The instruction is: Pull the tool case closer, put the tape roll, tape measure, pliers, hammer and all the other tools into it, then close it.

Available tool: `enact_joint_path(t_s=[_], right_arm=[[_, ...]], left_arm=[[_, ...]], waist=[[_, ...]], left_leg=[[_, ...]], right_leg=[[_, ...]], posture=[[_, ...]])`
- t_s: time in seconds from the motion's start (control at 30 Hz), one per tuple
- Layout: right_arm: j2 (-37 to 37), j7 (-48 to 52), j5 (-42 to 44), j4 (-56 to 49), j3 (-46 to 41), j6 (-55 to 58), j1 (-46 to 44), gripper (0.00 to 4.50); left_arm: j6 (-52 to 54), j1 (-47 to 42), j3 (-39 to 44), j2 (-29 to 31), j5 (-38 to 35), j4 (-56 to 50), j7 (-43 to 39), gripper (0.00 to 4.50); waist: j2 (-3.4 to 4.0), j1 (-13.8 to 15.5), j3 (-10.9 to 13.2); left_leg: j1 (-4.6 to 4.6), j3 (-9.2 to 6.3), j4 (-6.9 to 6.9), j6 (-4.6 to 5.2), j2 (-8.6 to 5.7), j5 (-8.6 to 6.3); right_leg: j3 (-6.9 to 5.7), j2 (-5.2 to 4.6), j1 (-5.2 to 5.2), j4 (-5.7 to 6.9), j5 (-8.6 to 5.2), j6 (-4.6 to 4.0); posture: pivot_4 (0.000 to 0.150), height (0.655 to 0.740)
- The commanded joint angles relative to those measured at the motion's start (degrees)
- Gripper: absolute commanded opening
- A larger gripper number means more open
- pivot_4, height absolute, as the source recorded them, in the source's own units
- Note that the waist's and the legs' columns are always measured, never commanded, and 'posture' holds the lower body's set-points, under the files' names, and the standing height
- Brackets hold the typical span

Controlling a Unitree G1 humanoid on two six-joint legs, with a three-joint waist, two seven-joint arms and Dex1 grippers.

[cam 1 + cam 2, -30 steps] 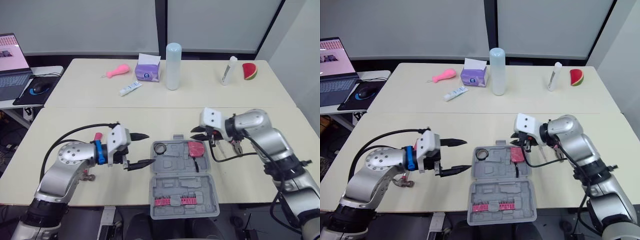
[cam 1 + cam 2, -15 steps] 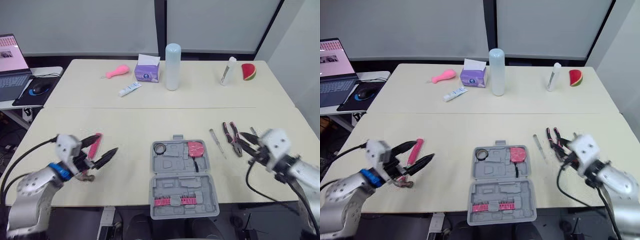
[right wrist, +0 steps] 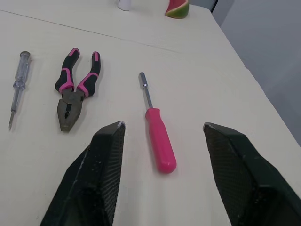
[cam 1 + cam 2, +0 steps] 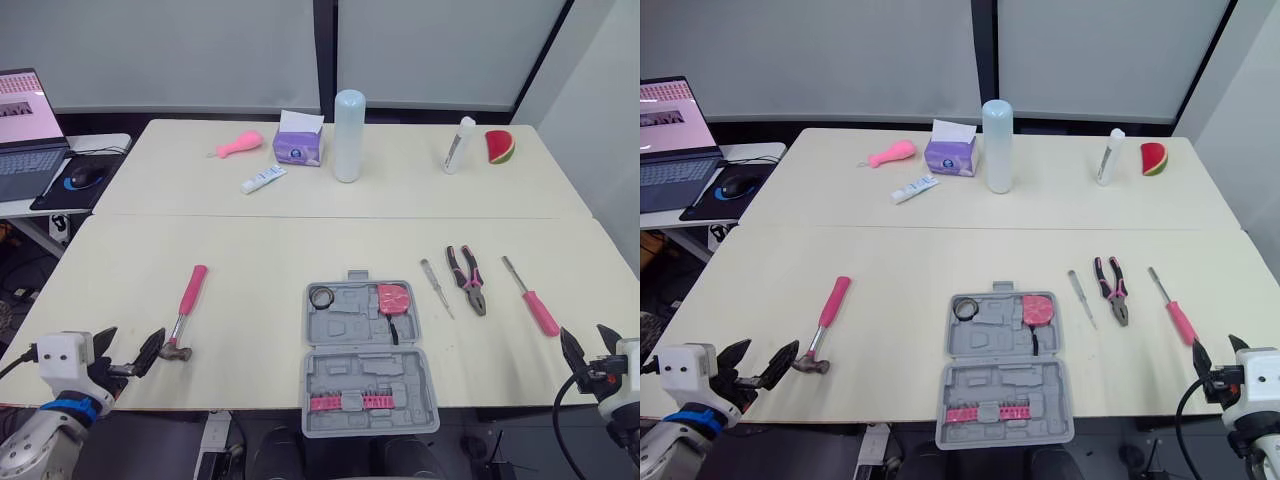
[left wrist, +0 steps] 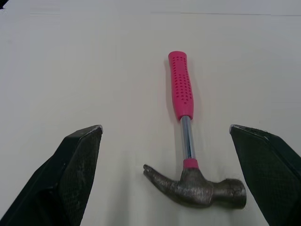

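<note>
Head pair high over table; wrist cameras low near hammer, pliers.

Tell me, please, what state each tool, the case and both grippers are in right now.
tool case: open, lid flat on the table
tape roll: in the case
tape measure: in the case
hammer: lying on table, outside case
pliers: on table, outside case
pink screwdriver: on table, outside case
clear screwdriver: on table, outside case
left gripper: open, empty
right gripper: open, empty
</note>
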Motion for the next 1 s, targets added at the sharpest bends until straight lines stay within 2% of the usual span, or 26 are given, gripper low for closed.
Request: enact_joint_path(t_s=[0.03,0.07,0.3,0.43,0.77,1.0], right_arm=[[-1.01,-0.99,1.57,-0.34,-0.7,-1.35,0.54,4.23],[-1.2,-1.09,1.7,-0.32,-0.51,-1.3,0.57,4.46],[-2.34,-1.86,2.57,-0.96,-0.3,-0.79,1.24,4.46],[-2.41,-1.17,3.55,-2.99,0.89,0.7,3.77,4.46],[-4.93,0.46,5.22,-5.66,3.31,3.93,7.46,4.46],[-9.07,0.74,5.01,-7.02,6.19,7.77,4.64,4.46]], left_arm=[[-0.5,1.01,1.68,0.32,-0.99,-2.66,0.29,4.5],[-0.55,1.33,1.66,0.39,-1.03,-2.9,0.16,4.5],[-0.33,3.62,3.18,0.58,-2.31,-3.74,0.02,4.5],[1.74,8.25,1.66,-0.35,-3.38,-6.8,-1.12,4.5],[1.91,10.06,0.85,5.43,-1.94,-7.32,-9.35,4.5],[-1.33,5.66,-6.18,11.54,-2.19,-13.29,-20.19,4.5]], waist=[[-0.01,0.0,-0.01],[-0.01,-0.01,-0.01],[0.01,-0.11,-0.07],[0.0,-0.16,-0.09],[-0.15,-0.11,-0.3],[-0.15,-0.04,-0.34]], left_leg=[[0.0,0.0,0.0,0.0,0.0,0.0],[0.0,0.01,0.0,0.0,0.0,0.0],[0.01,0.02,-0.01,0.0,0.01,0.0],[-0.01,0.02,-0.02,-0.01,0.02,-0.01],[0.0,-0.01,-0.06,0.0,0.0,-0.01],[0.02,-0.02,-0.07,-0.01,0.0,-0.01]], right_leg=[[0.0,0.0,0.01,-0.01,0.0,0.0],[0.01,0.0,0.01,-0.02,0.0,0.0],[0.02,0.01,0.01,-0.02,0.0,0.0],[0.03,0.01,0.0,-0.04,0.0,0.0],[0.03,0.06,0.05,-0.14,0.0,0.0],[0.04,0.17,0.12,-0.24,0.0,0.0]], posture=[[0.15,0.7075],[0.15,0.7075],[0.15,0.7075],[0.15,0.7075],[0.15,0.7075],[0.15,0.7075]])
